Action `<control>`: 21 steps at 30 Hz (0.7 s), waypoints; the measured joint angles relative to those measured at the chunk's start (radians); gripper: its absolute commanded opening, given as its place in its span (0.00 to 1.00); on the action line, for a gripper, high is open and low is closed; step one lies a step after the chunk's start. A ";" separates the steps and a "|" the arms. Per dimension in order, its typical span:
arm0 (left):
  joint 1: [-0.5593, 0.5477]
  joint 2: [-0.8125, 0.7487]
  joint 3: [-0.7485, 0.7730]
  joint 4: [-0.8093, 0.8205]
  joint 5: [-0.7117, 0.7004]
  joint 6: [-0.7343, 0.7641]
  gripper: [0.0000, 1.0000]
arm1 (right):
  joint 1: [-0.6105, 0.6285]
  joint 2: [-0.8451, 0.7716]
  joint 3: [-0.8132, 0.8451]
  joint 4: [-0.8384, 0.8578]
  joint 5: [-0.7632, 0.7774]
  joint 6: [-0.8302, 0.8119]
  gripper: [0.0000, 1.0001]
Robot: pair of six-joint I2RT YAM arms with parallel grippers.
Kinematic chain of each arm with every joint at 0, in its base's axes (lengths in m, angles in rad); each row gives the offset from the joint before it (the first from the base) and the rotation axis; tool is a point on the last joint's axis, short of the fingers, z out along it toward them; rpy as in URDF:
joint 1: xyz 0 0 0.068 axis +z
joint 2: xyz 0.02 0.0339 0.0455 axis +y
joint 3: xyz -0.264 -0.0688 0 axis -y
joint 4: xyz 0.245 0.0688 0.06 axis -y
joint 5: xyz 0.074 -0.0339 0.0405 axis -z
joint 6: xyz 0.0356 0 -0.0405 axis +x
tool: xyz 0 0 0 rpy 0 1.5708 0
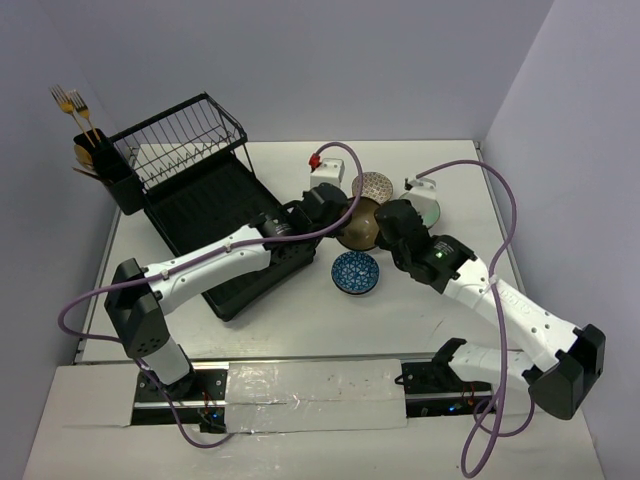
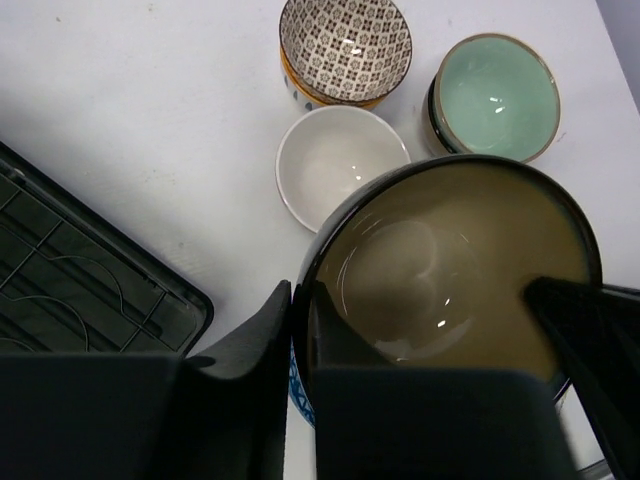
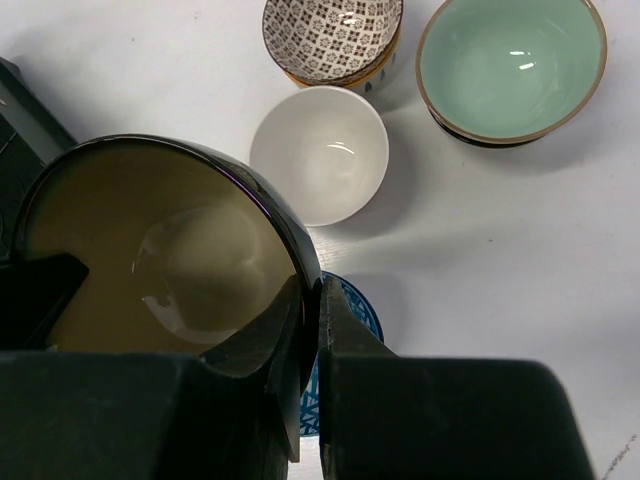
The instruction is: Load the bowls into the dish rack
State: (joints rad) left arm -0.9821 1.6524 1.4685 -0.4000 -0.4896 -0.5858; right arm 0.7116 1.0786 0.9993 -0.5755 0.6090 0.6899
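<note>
We hold the brown bowl point(image 1: 360, 224) from both sides: our left fingers point(image 2: 260, 340) and right fingers point(image 3: 350, 330) each pinch its rim. It hangs above the desk point(image 1: 300, 310), partly over the blue bowl point(image 1: 356, 272), beside the rack point(image 1: 190, 190). White bowl point(image 2: 335, 165), mint bowl point(image 2: 497, 95) and patterned bowl point(image 2: 345, 45) sit beyond.

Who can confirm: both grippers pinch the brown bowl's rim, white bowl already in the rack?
One error. The left gripper and right gripper do both pinch the brown bowl by its rim, but the white bowl sits on the table, outside the rack. The left wrist view shows it.
</note>
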 measured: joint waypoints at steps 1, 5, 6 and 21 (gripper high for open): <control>-0.001 0.000 0.002 -0.008 0.001 0.006 0.00 | 0.001 0.003 0.003 0.000 -0.001 -0.002 0.00; -0.002 0.002 0.010 -0.034 -0.001 0.018 0.00 | 0.006 0.007 0.004 0.000 -0.006 -0.008 0.14; -0.002 0.002 0.013 -0.038 -0.002 0.019 0.00 | 0.006 0.007 0.004 0.003 -0.009 -0.008 0.24; 0.055 -0.066 -0.013 -0.038 -0.223 0.356 0.00 | 0.011 -0.148 0.004 0.154 -0.152 -0.064 1.00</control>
State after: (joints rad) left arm -0.9272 1.5860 1.4555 -0.4377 -0.7128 -0.2295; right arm 0.7223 0.9310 1.0031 -0.4217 0.4568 0.6254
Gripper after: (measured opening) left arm 0.115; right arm 0.978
